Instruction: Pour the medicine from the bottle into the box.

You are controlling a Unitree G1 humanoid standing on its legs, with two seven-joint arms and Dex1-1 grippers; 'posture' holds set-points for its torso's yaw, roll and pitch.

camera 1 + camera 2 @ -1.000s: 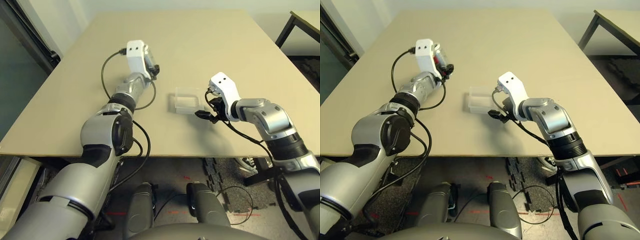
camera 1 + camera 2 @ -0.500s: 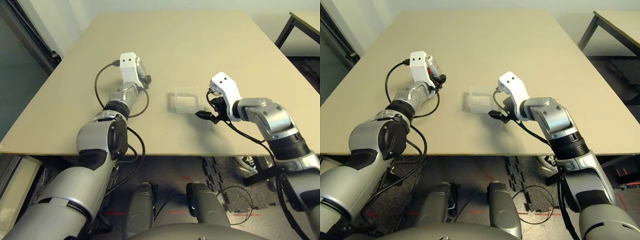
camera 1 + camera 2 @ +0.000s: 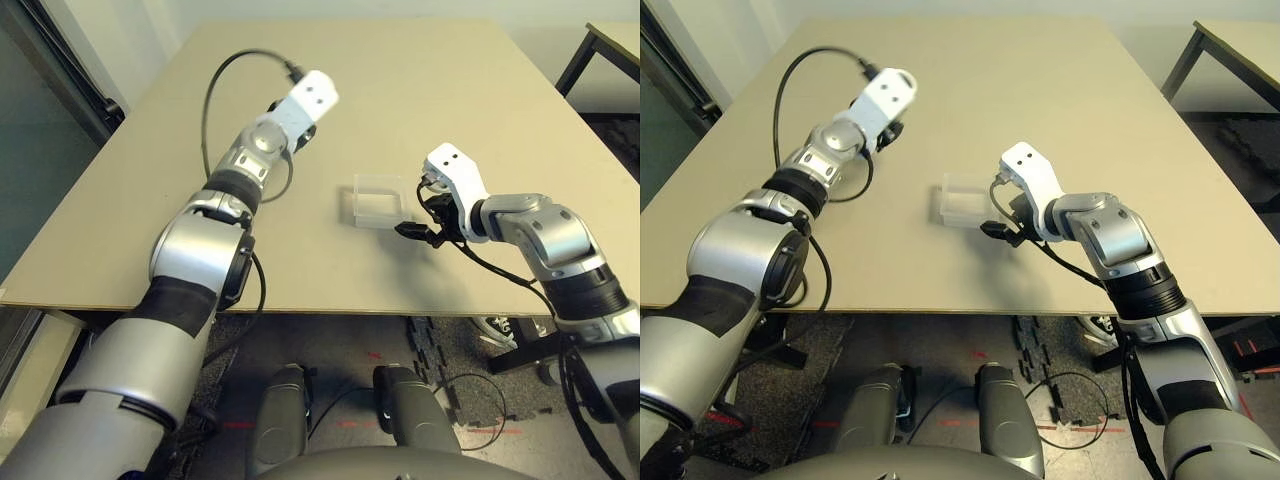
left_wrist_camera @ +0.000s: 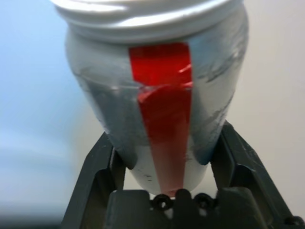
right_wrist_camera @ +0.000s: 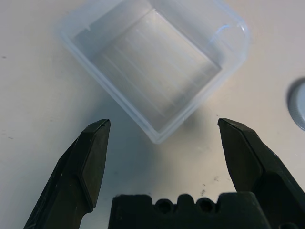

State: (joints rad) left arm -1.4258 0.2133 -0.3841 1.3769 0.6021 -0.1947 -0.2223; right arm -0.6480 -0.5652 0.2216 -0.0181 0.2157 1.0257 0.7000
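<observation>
The clear box (image 3: pixel 377 200) sits flat on the beige desk (image 3: pixel 430 90), and everything else is placed from it. In the right wrist view its inside looks bare and clean; no medicine pellet can be made out in it.

The right gripper (image 5: pixel 162 138) hovers just on the near, right-hand side of the box, angled down toward it. Its two black fingers (image 5: pixel 93 160) are spread wide, with one corner of the box lying between the tips and neither tip touching the plastic. A flat grey disc (image 5: pixel 298 102) shows at the edge of that view, on the desk just beside the box and apart from it.

The left gripper (image 4: pixel 167 143) is raised above the desk, well to the left of the box and farther back, its white wrist housing (image 3: pixel 312 95) pointing toward the box side. Its fingers (image 4: pixel 95 167) pinch the bottle (image 4: pixel 157 90) low on its silvery-grey body, one finger on each side, the red label strip facing the wrist camera. The bottle's silvery ridged rim is the end nearest the wrist camera. The bottle is not over the box; open desk lies between them
</observation>
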